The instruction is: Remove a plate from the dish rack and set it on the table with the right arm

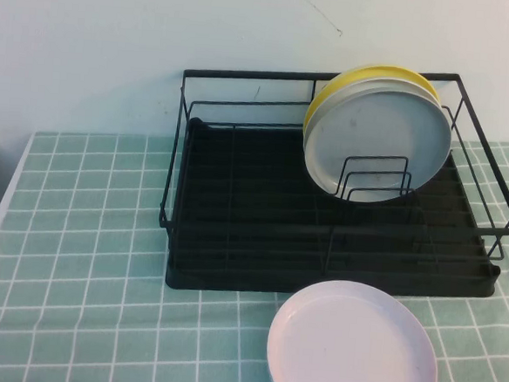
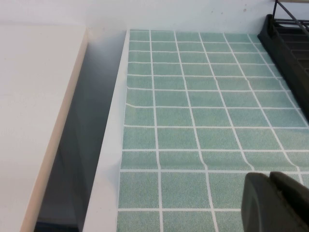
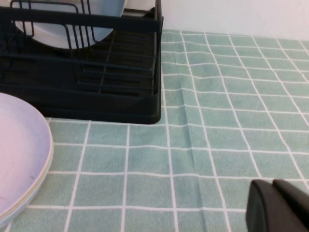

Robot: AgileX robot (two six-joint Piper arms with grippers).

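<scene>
Nearest us at about 5 o'clock, a pale pink plate (image 1: 354, 347) lies flat on the mint-tiled bench (image 1: 72, 301), just in front of the dish rack (image 1: 233, 242). Farther back, toward 1 o'clock, the plate (image 1: 378, 145) stands on edge in the rack's right rear corner, dull grey with a shallow rim, behind upright wire dividers (image 1: 373, 182) and against a yellow-backed plate (image 1: 367, 76). The left tool (image 2: 275, 203) and right tool (image 3: 277, 205) hover low over bare tiles; we see their fingers closed and empty.
</scene>
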